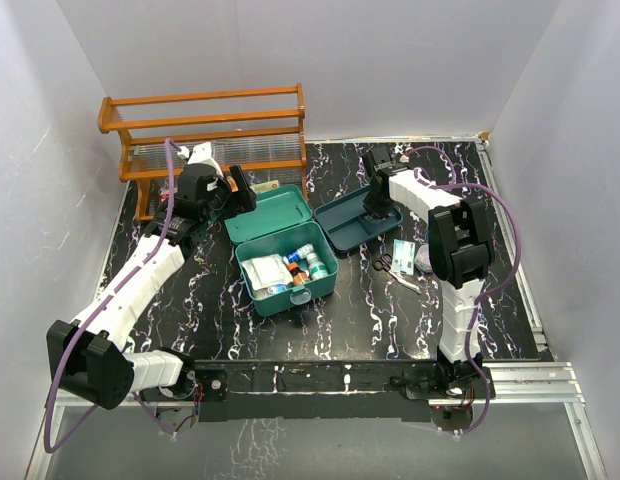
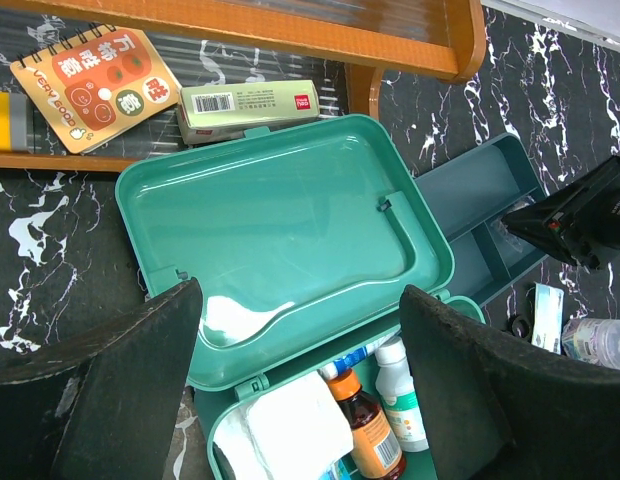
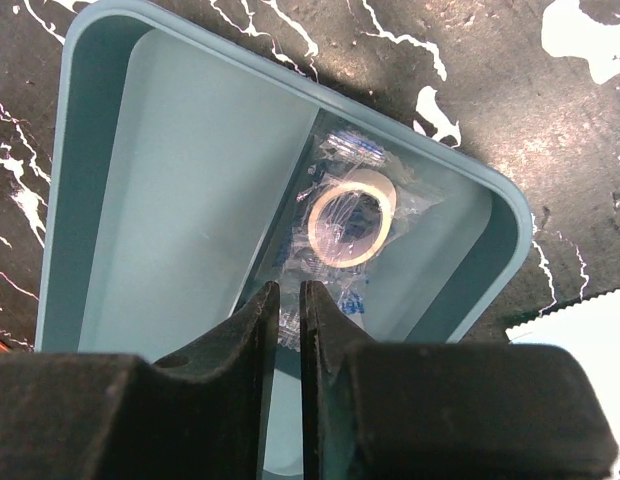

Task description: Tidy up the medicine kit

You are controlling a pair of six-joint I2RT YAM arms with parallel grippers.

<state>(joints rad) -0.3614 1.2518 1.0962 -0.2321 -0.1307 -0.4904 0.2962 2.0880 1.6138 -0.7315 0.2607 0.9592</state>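
The right claw (image 3: pixel 289 296) is all but closed, its two fingers a thin slit apart over the edge of a clear-wrapped tape roll (image 3: pixel 352 215). The roll lies in a narrower compartment of the blue three-compartment tray (image 3: pixel 90 200). The claw is just opening over the wrapper, not yet gripping it. From there the medicine kit (image 1: pixel 273 212) lies to the robot's left and slightly nearer the bases, just beside the tray at the middle of the surface (image 1: pixel 190 300). The kit is open, its lid thrown back toward the wooden rack (image 1: pixel 205 125). Its long axis runs roughly across the surface, slanting a little. The base already holds a white pad (image 2: pixel 290 430), an amber bottle (image 2: pixel 367 432) and a white bottle (image 2: pixel 400 392). The right arm reaches forward and bends down over the tray, and being the one at the packet it is the nearer for a short carry leftward into the base. The left claw (image 2: pixel 302 290) hangs over the lid and hinge, spread wide and holding nothing, its arm stretched diagonally from the near left corner. A thin wrapper grip may slip in transit.
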